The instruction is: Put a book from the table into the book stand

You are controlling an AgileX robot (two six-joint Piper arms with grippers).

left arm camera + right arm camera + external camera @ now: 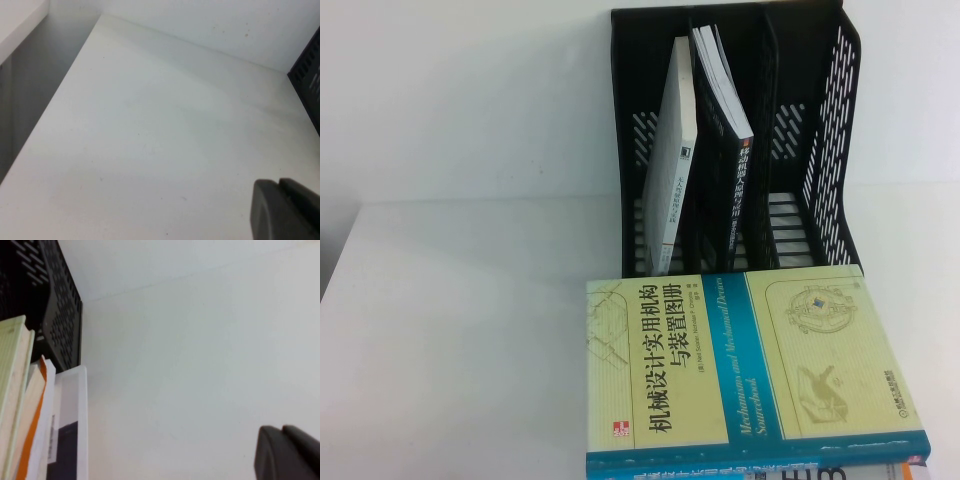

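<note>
The black book stand (800, 130) stands upright at the back of the white table (450, 330). The dark book (732, 160) stands in its middle slot, spine toward me, leaning right. Beside it, a thin white-grey book (672, 170) leans in the left slot, while the right slot holds nothing. Neither arm shows in the high view. In the left wrist view my left gripper (277, 184) hangs shut and empty over bare table (150, 140), with a corner of the stand (307, 75) at the frame edge. My right gripper (281, 430) is also shut and empty above the table (200, 365).
A pale yellow-and-teal hardcover (740, 360) lies on top of a stack at the table's front edge, right before the stand. In the right wrist view that stack (30, 415) sits beside the stand's perforated side (60, 320). A wall runs behind the table.
</note>
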